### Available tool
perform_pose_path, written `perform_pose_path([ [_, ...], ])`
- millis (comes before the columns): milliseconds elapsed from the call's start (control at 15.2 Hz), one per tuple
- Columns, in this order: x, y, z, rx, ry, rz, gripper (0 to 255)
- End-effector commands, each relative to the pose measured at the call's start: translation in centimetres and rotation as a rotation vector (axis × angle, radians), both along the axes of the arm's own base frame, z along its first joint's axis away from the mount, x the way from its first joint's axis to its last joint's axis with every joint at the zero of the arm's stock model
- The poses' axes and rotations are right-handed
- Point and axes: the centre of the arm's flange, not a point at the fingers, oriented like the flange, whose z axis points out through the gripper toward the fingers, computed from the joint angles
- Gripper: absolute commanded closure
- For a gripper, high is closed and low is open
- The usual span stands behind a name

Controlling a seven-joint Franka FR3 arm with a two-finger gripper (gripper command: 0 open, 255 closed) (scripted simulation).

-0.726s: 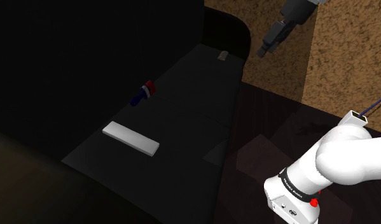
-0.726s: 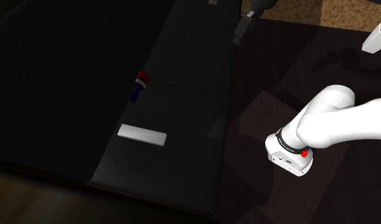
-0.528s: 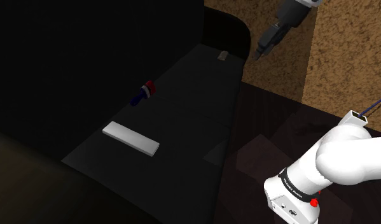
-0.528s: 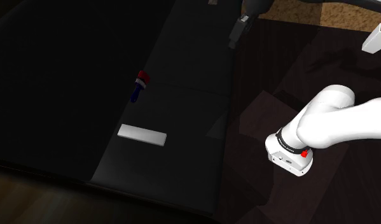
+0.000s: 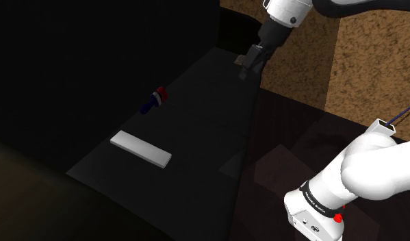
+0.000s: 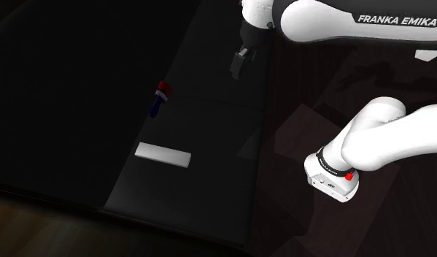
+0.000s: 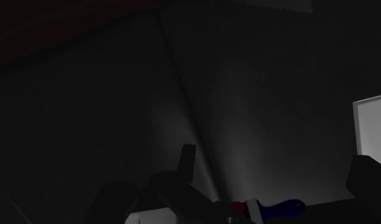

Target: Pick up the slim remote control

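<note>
The slim remote control (image 5: 141,148) (image 6: 163,154) is a flat white bar lying on a dark cushioned seat (image 5: 196,130), toward its near end. In the wrist view the remote (image 7: 372,121) shows pale beside one finger. My black gripper (image 5: 248,68) (image 6: 238,66) hangs over the seat's far end, well away from the remote. In the wrist view the gripper (image 7: 275,162) has its fingers apart with nothing clasped between them. A small blue, white and red object (image 5: 154,100) (image 6: 160,98) (image 7: 271,209) lies between the gripper and the remote.
A small grey item (image 5: 240,60) rests on the seat's far end, right beside the gripper. Brown carpet (image 5: 299,61) lies beyond the seat. A dark surface (image 5: 292,144) borders the seat on the shoulder view's right, with a white hollow block (image 5: 382,127) there.
The arm has swung down and toward the shoulder view's left, from over the brown carpet to above the seat's far end. The remote and the blue object have not moved.
</note>
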Motion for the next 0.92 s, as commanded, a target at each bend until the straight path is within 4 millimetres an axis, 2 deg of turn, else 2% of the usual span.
perform_pose_path([
  [0,0.7,2.0,-1.6,-0.002,0.005,0.008,0],
  [858,6.0,15.0,-11.9,-0.016,0.042,0.061,0],
])
